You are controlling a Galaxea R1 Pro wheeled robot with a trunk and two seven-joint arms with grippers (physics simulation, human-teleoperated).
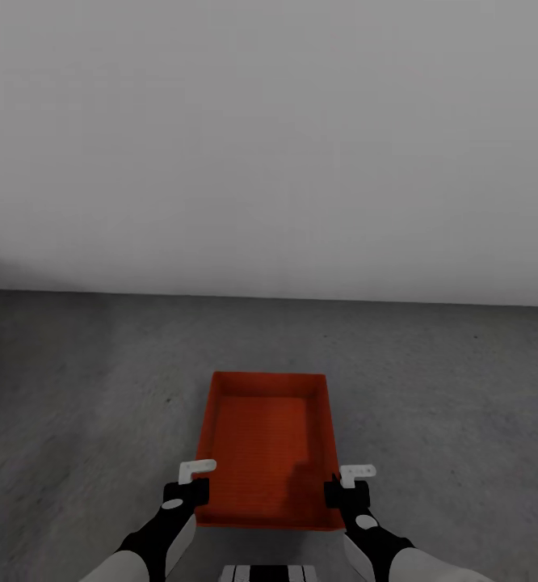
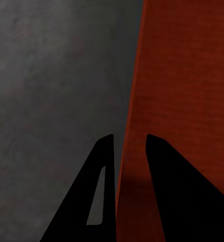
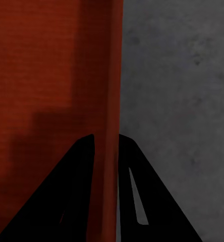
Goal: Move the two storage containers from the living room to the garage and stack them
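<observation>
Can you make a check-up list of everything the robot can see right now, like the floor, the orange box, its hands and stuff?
Surface: dark grey rough floor, bare where it shows.
Job's things: one orange-red storage container, open top, nothing inside; whether it rests on the floor or is lifted cannot be told.
Clutter: nothing seen.
Grippers: left gripper has its jaws either side of the container's left wall; right gripper has its jaws either side of the right wall. Both look closed on the walls.
Cables: nothing seen.
Surroundings: plain white-grey wall ahead, meeting the floor beyond the container.
</observation>
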